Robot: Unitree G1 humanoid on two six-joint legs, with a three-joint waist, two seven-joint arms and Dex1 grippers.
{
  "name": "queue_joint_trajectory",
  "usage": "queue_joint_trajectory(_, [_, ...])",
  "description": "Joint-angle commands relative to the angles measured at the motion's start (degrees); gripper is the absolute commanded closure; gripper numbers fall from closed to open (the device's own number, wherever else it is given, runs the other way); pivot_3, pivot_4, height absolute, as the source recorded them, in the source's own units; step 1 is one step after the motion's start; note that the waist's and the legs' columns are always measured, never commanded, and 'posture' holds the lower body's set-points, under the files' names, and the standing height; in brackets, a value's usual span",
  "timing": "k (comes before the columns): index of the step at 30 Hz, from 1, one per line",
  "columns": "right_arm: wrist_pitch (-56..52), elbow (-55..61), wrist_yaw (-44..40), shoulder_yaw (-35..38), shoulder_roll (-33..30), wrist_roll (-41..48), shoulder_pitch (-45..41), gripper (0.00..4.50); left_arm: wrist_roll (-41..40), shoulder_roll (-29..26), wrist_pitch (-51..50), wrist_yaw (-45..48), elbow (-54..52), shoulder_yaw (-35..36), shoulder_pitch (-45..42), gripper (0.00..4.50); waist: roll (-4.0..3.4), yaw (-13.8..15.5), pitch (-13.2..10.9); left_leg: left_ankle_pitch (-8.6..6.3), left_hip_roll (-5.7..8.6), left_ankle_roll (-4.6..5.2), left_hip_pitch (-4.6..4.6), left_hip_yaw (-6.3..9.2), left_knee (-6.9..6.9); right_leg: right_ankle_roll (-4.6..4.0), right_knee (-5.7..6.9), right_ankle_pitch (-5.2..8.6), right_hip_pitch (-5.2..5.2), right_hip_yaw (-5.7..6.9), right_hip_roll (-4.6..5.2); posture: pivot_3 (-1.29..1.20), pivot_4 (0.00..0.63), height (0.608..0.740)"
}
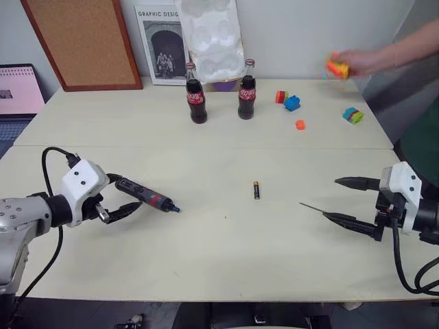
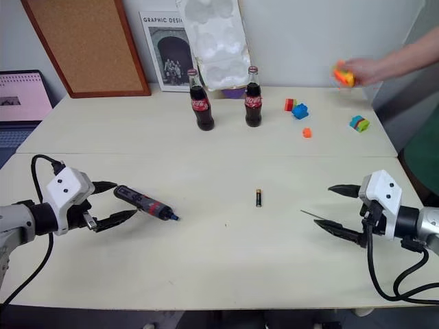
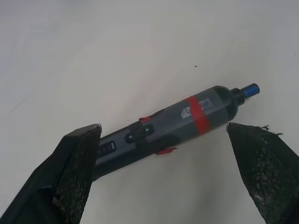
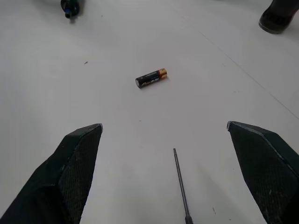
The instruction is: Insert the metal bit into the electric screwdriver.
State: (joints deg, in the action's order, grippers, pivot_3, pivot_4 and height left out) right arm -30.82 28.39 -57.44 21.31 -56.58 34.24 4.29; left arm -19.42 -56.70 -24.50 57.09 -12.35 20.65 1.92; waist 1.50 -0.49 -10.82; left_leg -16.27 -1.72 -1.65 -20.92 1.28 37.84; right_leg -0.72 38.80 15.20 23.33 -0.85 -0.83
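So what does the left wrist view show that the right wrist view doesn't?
Left wrist view alone: the electric screwdriver's whole body lying on the table between the open left pincer's fingers, with its red band and buttons.

Right wrist view alone: the metal bit lying between the open right pincer's fingers, and the battery farther off.

Shared: the pale table and the screwdriver's blue tip, which sits at the frame's edge in the right wrist view.

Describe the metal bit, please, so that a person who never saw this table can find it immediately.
On the pale table, look at the near right part, between the fingers of the right hand. The metal bit lies flat there, a thin dark needle-like rod. The battery nearby is short, thick, black and gold.
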Motion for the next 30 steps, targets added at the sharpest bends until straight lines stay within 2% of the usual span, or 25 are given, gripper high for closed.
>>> queue_joint_trajectory(1, [0.7, 0.4, -0.6, 0.9, -0.6, -0.4, -0.4, 0.00, -0.3, -1.2, 1.8, 1.2, -0.7, 2.7, 0.8, 0.03, 0.00, 0.0, 0.0, 0.00, 0.00, 0.00, 0.00, 0.00, 0.00, 0.00, 0.00, 0.00, 0.00, 0.00, 0.00, 0.00, 0.150, 0.740])
queue_joint_trajectory(15, [1.9, -0.6, -0.9, -0.1, 0.2, -1.5, -1.2, 0.00, 1.1, -3.0, 7.9, 5.1, 5.2, 3.5, 1.9, 0.03, -0.02, 0.0, 0.0, 0.00, -0.01, 0.00, 0.00, -0.01, -0.01, -0.02, 0.00, 0.01, 0.02, 0.01, 0.00, 0.00, 0.150, 0.740])
queue_joint_trajectory(19, [1.8, 0.6, 0.4, -1.0, 1.1, -1.4, -1.9, 0.00, 1.2, -2.8, 9.8, 4.8, 5.4, 2.2, -1.0, 0.03, 0.02, 0.0, 0.0, 0.00, -0.01, 0.00, -0.01, -0.01, -0.01, -0.03, 0.00, 0.02, 0.02, 0.03, 0.00, 0.00, 0.150, 0.740])
queue_joint_trajectory(26, [-4.1, 9.2, 9.2, -5.8, 6.7, 1.3, -3.1, 0.00, -3.1, -2.5, 6.0, 8.3, -4.3, -2.8, -2.7, 0.03, 0.01, 0.0, 0.0, 0.00, -0.03, 0.00, -0.03, 0.01, -0.02, -0.02, -0.01, 0.02, 0.03, -0.02, 0.01, 0.00, 0.150, 0.740])
queue_joint_trajectory(30, [-7.3, 11.7, 16.8, -13.2, 11.0, -1.9, -5.2, 0.00, -3.4, -2.5, 5.7, 9.0, -7.2, -6.4, -4.8, 0.03, 0.01, 0.0, 0.0, 0.00, -0.03, 0.00, -0.03, 0.02, -0.02, -0.02, 0.02, 0.01, 0.05, -0.02, 0.00, 0.00, 0.150, 0.740])
